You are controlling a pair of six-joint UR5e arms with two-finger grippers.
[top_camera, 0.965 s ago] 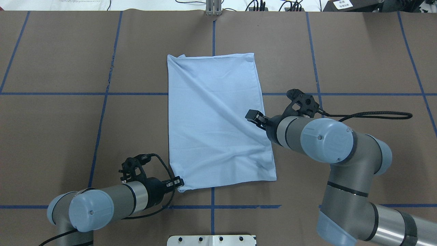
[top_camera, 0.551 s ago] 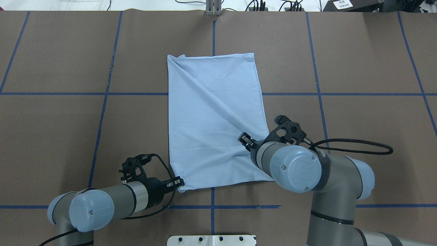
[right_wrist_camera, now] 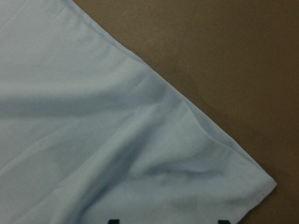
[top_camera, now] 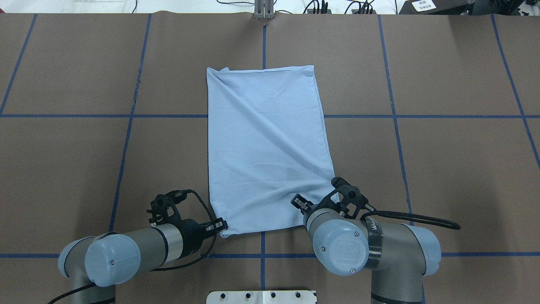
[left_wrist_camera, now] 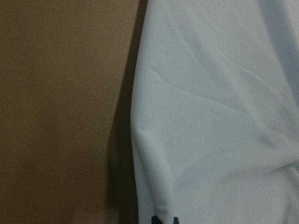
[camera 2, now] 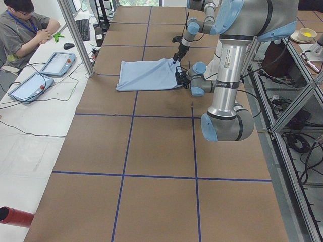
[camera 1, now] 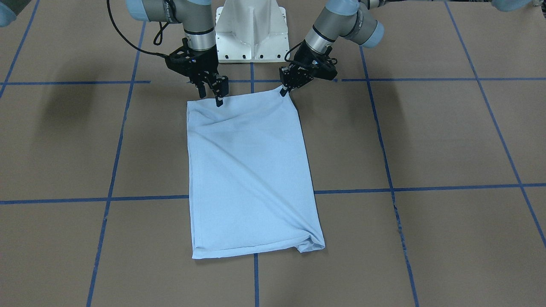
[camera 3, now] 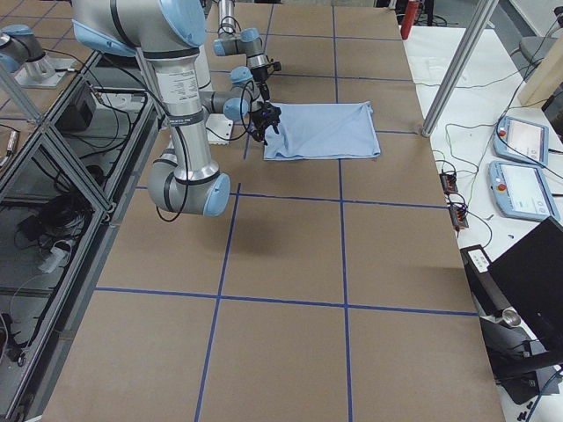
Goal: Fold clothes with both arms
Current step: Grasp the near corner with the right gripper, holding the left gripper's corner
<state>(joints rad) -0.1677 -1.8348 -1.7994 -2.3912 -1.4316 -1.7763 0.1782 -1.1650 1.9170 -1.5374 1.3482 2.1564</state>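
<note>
The light blue T-shirt (top_camera: 265,147) lies folded into a long rectangle on the brown table (top_camera: 443,169). Its print and neck label are hidden. My left gripper (top_camera: 220,226) is shut on the shirt's near left corner, and in the front-facing view that corner (camera 1: 282,90) is lifted slightly. In the left wrist view the fingertips (left_wrist_camera: 164,219) pinch a fold of cloth. My right gripper (top_camera: 298,202) is open, low over the shirt just inside its near right corner (right_wrist_camera: 268,184). In the right wrist view its fingertips (right_wrist_camera: 112,221) stand wide apart.
The white pedestal base (camera 1: 251,34) stands just behind both grippers. Blue tape lines (top_camera: 126,126) grid the table. A person (camera 2: 22,30) sits at a side desk with tablets (camera 2: 58,63) beyond the far table edge. A metal post (top_camera: 263,10) stands there too.
My right arm has swung back toward the robot along the shirt's right edge, from mid-shirt to the near right corner. The left arm and the shirt have not moved.
</note>
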